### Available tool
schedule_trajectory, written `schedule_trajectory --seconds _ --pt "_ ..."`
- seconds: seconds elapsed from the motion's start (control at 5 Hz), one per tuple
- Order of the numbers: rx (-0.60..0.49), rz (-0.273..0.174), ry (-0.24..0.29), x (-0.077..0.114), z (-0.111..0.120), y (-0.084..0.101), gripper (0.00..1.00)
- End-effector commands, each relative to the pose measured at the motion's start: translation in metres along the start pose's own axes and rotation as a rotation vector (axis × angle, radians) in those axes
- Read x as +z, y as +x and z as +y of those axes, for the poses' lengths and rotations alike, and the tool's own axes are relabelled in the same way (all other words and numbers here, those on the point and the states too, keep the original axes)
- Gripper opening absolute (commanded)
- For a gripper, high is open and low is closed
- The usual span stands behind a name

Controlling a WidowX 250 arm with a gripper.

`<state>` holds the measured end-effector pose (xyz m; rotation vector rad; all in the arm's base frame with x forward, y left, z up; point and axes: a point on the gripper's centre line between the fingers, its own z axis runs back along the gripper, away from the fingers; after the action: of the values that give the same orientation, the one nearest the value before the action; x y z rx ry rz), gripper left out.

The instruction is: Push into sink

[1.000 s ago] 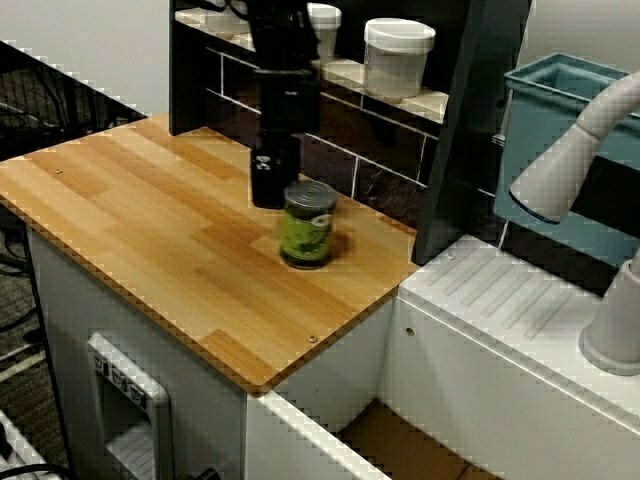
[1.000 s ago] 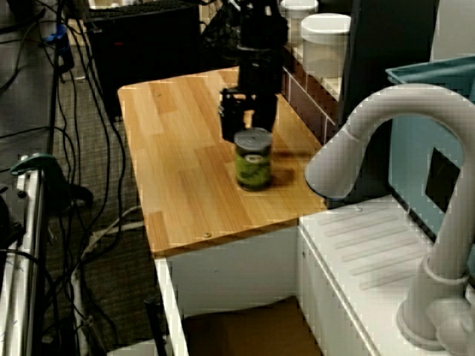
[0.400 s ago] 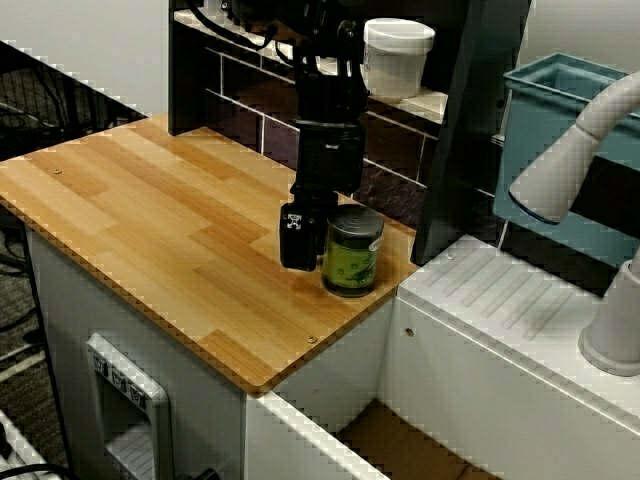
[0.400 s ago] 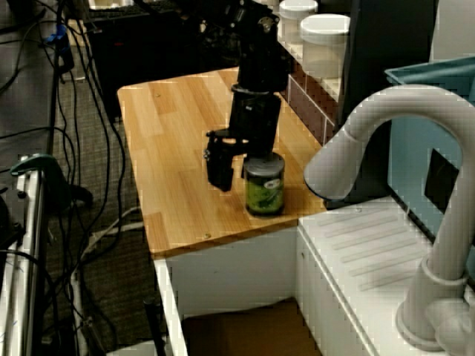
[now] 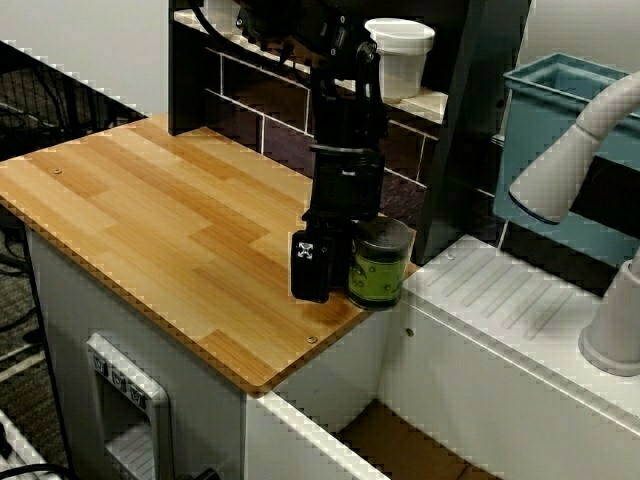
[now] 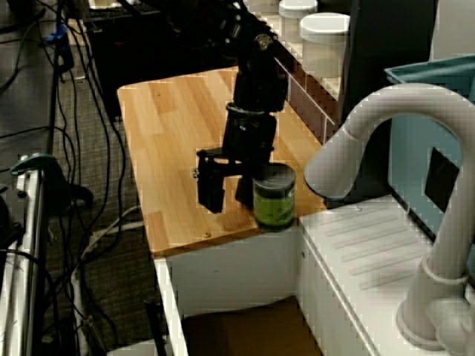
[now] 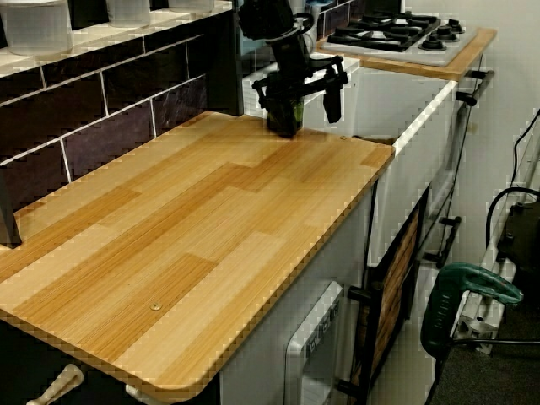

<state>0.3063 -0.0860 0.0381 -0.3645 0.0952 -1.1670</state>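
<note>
Can (image 5: 379, 265) stands at the counter's (image 5: 150, 215) edge, sink (image 5: 400, 440) at 5 o'clock below. Gripper (image 5: 335, 268), jaws apart, should push low and steadily so the can slides, not tips.

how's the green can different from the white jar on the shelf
The green can is dark with a green label; the white jar is pale all over. The can stands at the wooden counter's edge by the gripper; the jar stands on the shelf. Both stand upright.
</note>
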Motion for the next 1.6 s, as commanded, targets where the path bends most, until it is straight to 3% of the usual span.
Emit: schedule_trajectory --seconds 0.0,0.2,0.6,1.4 --pt "-0.026 -0.020 0.081 0.022 -0.019 0.019 1.00" --pt "0.001 -0.036 0.131 0.031 -0.026 0.005 1.00" --pt "0.038 -0.067 0.162 0.050 -0.026 -0.013 1.00" --pt "0.038 -0.067 0.162 0.050 -0.026 -0.013 1.00"
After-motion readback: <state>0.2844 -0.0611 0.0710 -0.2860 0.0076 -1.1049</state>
